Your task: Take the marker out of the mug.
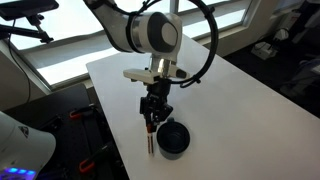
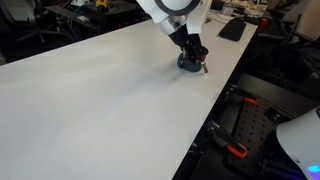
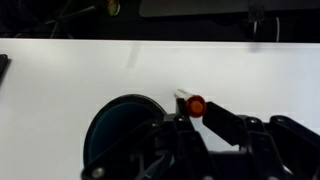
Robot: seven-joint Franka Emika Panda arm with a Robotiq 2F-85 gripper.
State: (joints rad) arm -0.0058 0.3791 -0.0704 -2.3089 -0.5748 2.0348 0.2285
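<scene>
The marker (image 1: 150, 138) hangs upright between my gripper's (image 1: 153, 112) fingers, outside the mug and just beside it, with its lower end close to the white tabletop. The black mug (image 1: 172, 138) stands on the table next to it. In the wrist view I look down the marker's red end (image 3: 195, 104), which sits between the dark fingers of the gripper (image 3: 198, 116). The mug's round dark opening (image 3: 112, 135) is off to one side and looks empty. In both exterior views the gripper (image 2: 192, 50) is beside the mug (image 2: 187, 62), with the marker (image 2: 203, 68) in its fingers.
The mug stands near a long edge of the white table (image 2: 100, 100), with the floor and red-handled tools (image 2: 232, 150) below. A dark keyboard (image 2: 232, 28) lies at the table's far end. Windows and office clutter lie beyond the table.
</scene>
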